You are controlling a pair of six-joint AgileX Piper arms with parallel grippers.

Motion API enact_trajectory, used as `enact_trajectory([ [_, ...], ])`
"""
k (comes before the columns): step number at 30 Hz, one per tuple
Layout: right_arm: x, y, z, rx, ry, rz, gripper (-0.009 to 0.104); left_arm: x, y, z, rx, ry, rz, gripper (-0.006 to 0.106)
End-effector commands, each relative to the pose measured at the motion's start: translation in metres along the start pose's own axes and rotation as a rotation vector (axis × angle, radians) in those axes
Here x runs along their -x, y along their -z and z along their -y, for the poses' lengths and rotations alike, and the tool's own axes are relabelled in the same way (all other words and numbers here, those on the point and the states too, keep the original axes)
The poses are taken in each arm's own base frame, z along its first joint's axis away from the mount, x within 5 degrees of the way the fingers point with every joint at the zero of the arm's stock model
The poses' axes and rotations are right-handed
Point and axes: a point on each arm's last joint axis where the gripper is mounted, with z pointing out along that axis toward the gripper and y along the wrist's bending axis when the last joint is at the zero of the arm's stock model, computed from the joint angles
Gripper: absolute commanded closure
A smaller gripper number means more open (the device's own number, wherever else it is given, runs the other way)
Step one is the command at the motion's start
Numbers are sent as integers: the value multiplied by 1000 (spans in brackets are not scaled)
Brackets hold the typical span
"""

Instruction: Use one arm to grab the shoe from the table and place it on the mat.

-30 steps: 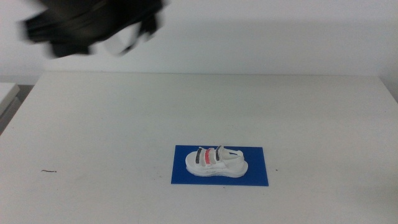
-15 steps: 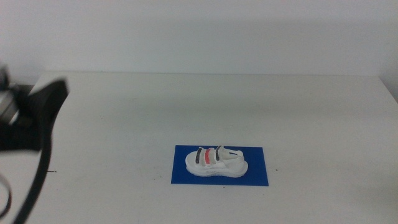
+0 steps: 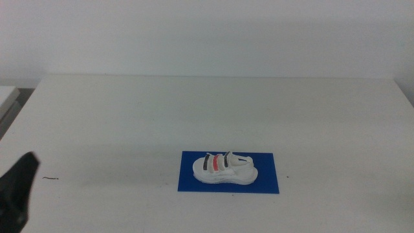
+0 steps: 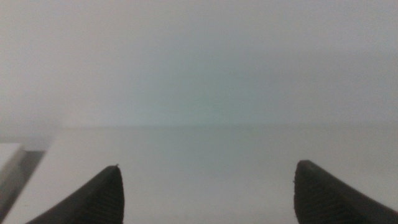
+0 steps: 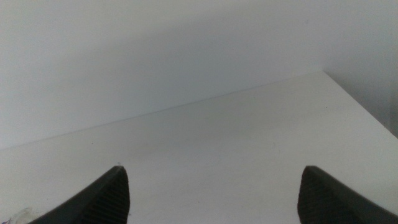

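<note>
Already the sneaker (image 3: 224, 169) sat on the blue mat (image 3: 266, 182).
Left gripper (image 4: 205, 193) hung wide open, empty, near the left edge; a careless swing could knock it off.

The table (image 3: 129, 123) looked smooth and matt white, with no sheen. The mat (image 3: 265, 184) was a flat, even blue sheet, matt like thin plastic or foam. The shoe (image 3: 224, 169) appeared matt white, its straps cloth-like. The left gripper (image 4: 205, 190) and right gripper (image 5: 211, 190) had dull dark jaws with fine ribbing.
</note>
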Motion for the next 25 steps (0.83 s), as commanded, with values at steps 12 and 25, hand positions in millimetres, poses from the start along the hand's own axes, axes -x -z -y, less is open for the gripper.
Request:
enact_trajectory([
  [12, 0, 0, 0, 4, 11, 10, 16, -34, 23, -19, 248, 29, 156, 7],
  [25, 0, 0, 0, 4, 11, 10, 16, -34, 23, -19, 250, -1, 157, 7],
])
